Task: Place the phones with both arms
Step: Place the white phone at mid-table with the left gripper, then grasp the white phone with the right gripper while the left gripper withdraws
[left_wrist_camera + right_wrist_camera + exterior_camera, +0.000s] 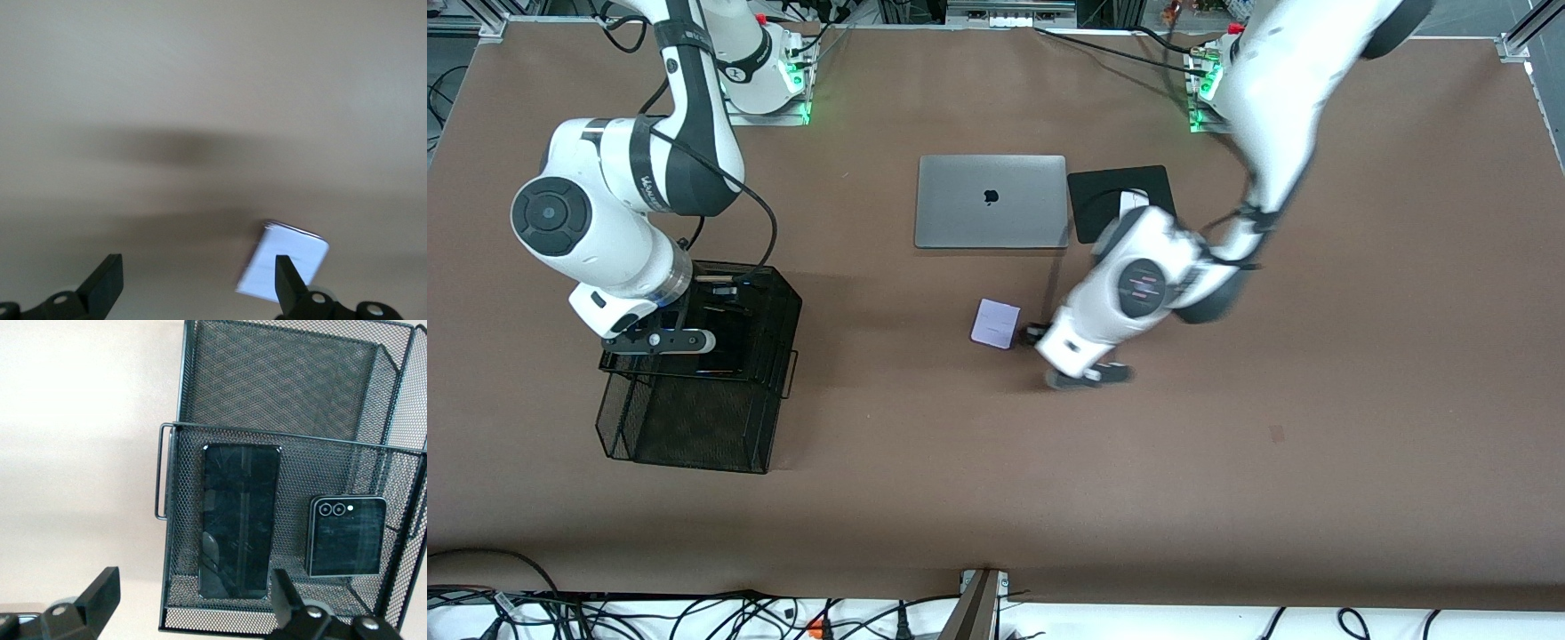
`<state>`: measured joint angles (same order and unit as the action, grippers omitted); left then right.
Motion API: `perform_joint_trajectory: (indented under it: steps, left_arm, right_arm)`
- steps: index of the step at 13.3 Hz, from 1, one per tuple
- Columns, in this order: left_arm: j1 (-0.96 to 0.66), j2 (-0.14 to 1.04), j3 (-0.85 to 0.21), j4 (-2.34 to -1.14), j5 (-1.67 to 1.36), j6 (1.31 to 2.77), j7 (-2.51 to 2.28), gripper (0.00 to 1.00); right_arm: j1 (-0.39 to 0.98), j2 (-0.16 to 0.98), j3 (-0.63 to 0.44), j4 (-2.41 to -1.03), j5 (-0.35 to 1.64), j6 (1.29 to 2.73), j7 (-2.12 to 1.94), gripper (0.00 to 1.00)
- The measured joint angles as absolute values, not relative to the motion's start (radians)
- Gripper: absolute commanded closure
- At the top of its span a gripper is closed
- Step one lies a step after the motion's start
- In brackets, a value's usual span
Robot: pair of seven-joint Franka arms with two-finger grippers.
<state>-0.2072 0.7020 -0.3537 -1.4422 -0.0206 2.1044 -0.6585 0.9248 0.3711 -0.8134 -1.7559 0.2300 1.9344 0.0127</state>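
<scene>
- The right claw (193,603) is hanging with its jaws apart over the black mesh tray (694,373) at the right arm's end of the surface (1227,462), gripping nothing.
- Two phones are lying flat in the tray's upper tier: the long black slab (240,520), and beside it the small squarish black phone (347,537), its twin camera lenses facing up.
- The left claw (200,287) is hovering low over the middle of the surface, jaws spread wide and empty. The lavender-white phone (995,323) is lying on the surface just beside it, at about 9 o'clock from the claw in the front view, and at about 6 o'clock from the grey laptop (991,201).
- Judging by this, two phones are placed and the lavender one is outstanding; the next move calls for the left claw to move away and the right claw to centre over that phone and close across its narrow edges.
- Readable marks: an apple logo (990,196) on the laptop lid. The lettering on the right arm (649,191) is too small to read.
</scene>
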Motion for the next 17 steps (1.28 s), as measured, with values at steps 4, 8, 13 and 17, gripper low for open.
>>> perform_joint_trajectory:
  steps: [4, 8, 13, 17]
  left_arm:
    - [-0.030, 0.549, -0.352, -1.442, 0.059, 1.870, -0.472, 0.00]
    - [0.083, 0.501, -0.351, -1.443, 0.115, 1.800, -0.212, 0.00]
    - [0.197, 0.371, -0.352, -1.441, 0.116, 1.660, -0.077, 0.00]
    - [0.222, 0.211, -0.299, -1.480, 0.105, 1.590, -0.058, 0.00]
  right_arm:
    - [0.931, 0.420, -0.704, -1.717, 0.236, 1.950, 0.194, 0.00]
    - [0.955, 0.572, -0.507, -1.567, 0.271, 1.985, 0.589, 0.00]
    - [1.018, 0.733, -0.380, -1.482, 0.277, 2.197, 0.976, 0.00]
    - [1.065, 0.852, -0.379, -1.437, 0.277, 2.314, 1.157, 0.00]
